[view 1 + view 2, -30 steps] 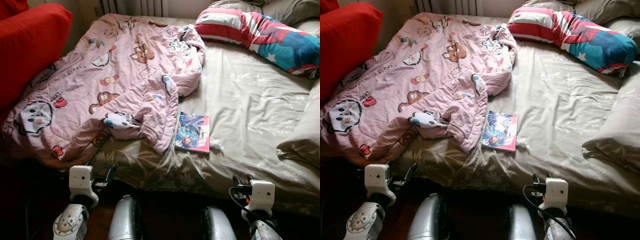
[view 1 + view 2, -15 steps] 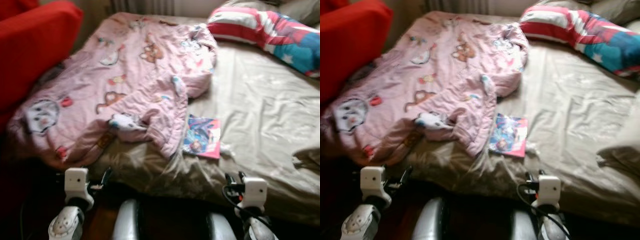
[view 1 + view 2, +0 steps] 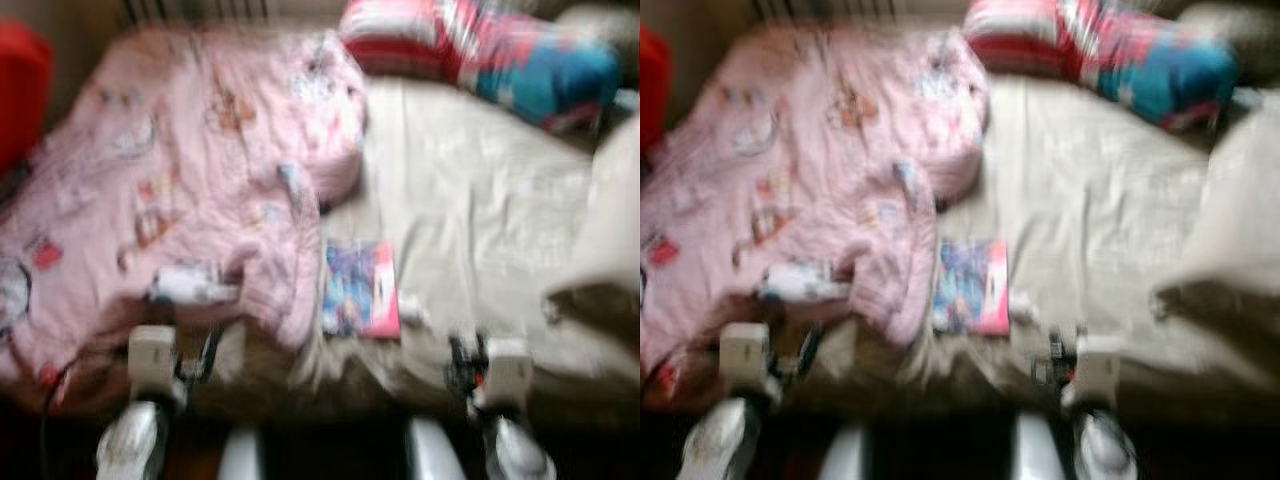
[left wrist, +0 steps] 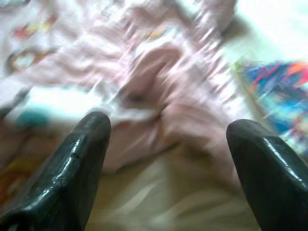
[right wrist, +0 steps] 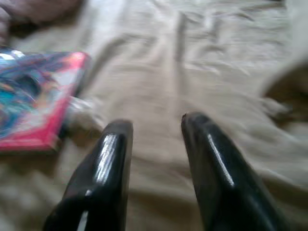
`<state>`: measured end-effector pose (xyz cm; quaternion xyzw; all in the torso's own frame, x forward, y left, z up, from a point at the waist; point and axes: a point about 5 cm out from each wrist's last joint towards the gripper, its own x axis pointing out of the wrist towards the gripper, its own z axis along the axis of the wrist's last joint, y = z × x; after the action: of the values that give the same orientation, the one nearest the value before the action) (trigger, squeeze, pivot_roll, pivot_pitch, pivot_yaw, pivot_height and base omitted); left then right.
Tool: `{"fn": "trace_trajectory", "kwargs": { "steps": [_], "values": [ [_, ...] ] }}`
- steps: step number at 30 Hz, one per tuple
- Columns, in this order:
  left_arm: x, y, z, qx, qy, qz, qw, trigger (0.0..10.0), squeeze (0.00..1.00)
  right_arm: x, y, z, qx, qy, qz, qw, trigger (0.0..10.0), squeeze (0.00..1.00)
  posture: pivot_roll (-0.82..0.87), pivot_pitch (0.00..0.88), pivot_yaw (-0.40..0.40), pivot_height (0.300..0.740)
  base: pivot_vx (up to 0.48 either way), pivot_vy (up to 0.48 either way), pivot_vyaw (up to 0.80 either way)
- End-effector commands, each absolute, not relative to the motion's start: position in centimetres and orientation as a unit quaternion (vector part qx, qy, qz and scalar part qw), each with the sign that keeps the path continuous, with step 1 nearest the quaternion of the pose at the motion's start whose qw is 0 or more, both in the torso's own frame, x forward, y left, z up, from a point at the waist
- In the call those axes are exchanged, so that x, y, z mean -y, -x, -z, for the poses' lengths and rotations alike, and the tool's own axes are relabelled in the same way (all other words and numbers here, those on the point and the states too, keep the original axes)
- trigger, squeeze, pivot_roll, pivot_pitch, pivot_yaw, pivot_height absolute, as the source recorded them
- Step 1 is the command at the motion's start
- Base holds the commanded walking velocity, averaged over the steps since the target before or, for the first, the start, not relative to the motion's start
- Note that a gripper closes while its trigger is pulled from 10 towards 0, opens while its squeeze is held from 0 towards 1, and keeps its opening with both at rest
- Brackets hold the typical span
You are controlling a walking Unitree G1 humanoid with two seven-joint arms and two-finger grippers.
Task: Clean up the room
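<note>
Both eye views are heavily motion-blurred; prints on the pink quilt (image 3: 190,190) cannot be made out, and a red shape (image 3: 20,90) is cut off at the upper left edge. One book (image 3: 360,288) with a pink and blue cover is seen at frame centre, lying flat on the beige sheet of the bed (image 3: 470,200), just beside the quilt's lower edge. One striped red, white and blue pillow (image 3: 480,55) is seen at the upper right.

The left end effector (image 4: 168,144) is held wide open over the quilt's folded edge, nothing gripped; the book is off to its side. The right end effector (image 5: 154,130) is partly open, empty, over bare sheet, with the book near it, not touching.
</note>
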<state>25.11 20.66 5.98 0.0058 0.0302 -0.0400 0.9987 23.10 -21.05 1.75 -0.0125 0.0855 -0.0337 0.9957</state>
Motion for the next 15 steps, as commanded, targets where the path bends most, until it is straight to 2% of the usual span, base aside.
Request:
{"fn": "trace_trajectory", "kwargs": {
  "steps": [1, 7, 8, 9, 15],
  "values": [
    [-21.8, -24.5, -5.6, -0.045, -0.016, 0.028, 0.998, 10.0, 0.00, 20.2, -23.4, -1.7, -0.086, 0.003, 0.020, 0.996, 10.0, 0.00, -0.06, 0.159, 0.051, 0.594, 0.000, 0.000, 0.00],
    [-21.6, -25.1, -6.4, -0.035, -0.019, 0.037, 0.999, 10.0, 0.00, 19.5, -26.1, -1.9, -0.101, -0.003, -0.009, 0.995, 10.0, 0.00, -0.03, 0.176, 0.066, 0.594, 0.000, 0.000, 0.00],
    [-21.6, -25.2, -6.5, -0.034, -0.019, 0.037, 0.999, 10.0, 0.00, 19.4, -26.4, -2.0, -0.100, -0.002, -0.013, 0.995, 10.0, 0.66, -0.03, 0.176, 0.068, 0.594, 0.000, 0.000, 0.00],
    [-21.7, -25.3, -6.7, -0.031, -0.018, 0.037, 0.999, 10.0, 0.00, 19.2, -26.9, -2.2, -0.099, -0.005, -0.018, 0.995, 10.0, 1.00, -0.02, 0.180, 0.070, 0.594, 0.000, 0.000, 0.00],
    [-21.7, -26.3, -8.2, -0.011, -0.015, 0.041, 0.999, 10.0, 0.00, 17.8, -30.2, -3.4, -0.103, -0.016, -0.038, 0.994, 10.0, 1.00, 0.02, 0.220, 0.086, 0.594, 0.000, 0.000, 0.00]
  ]
}}
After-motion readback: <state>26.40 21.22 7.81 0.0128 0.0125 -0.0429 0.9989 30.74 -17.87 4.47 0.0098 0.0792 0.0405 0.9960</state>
